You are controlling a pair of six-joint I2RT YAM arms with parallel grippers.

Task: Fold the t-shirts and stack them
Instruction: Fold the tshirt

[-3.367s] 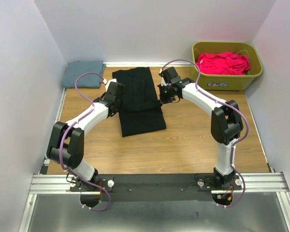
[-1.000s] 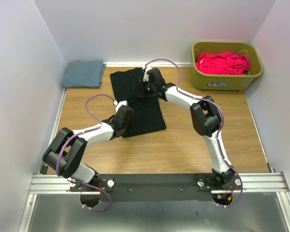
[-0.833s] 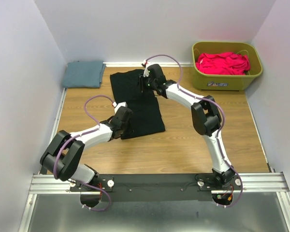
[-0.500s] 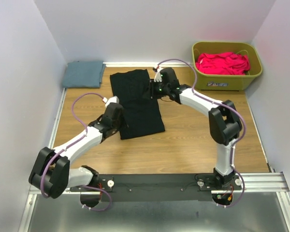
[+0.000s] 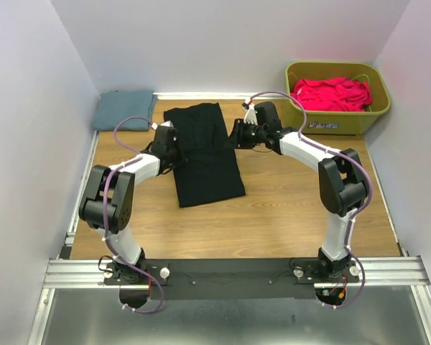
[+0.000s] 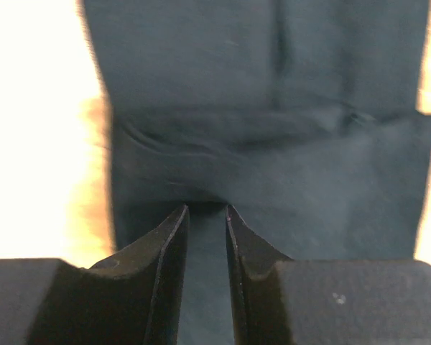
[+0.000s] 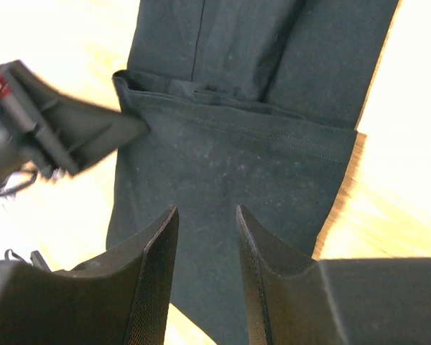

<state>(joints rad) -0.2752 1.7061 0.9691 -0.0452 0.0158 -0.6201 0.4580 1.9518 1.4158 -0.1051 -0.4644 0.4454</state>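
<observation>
A black t-shirt (image 5: 205,154) is seen laid flat on the wooden table (image 5: 287,208), just left of the middle of the top view, folded into a long narrow strip that runs from the upper centre downward. In the wrist views a crosswise edge is shown where one layer of the cloth lies over another. The left gripper (image 5: 167,142) is placed at the left edge of the strip; its fingers (image 6: 174,237) are set close together with only a thin gap over the dark cloth, and whether cloth is pinched between them cannot be told. The right gripper (image 5: 238,136) is held at the right edge of the strip, near its upper half, with its fingers (image 7: 158,259) parted and nothing gripped between them. At the upper right of the top view a green bin (image 5: 377,109) is filled with red shirts (image 5: 330,93). At the upper left a folded blue-grey shirt (image 5: 123,109) is found against the back wall, only a small gap from the black one.
</observation>
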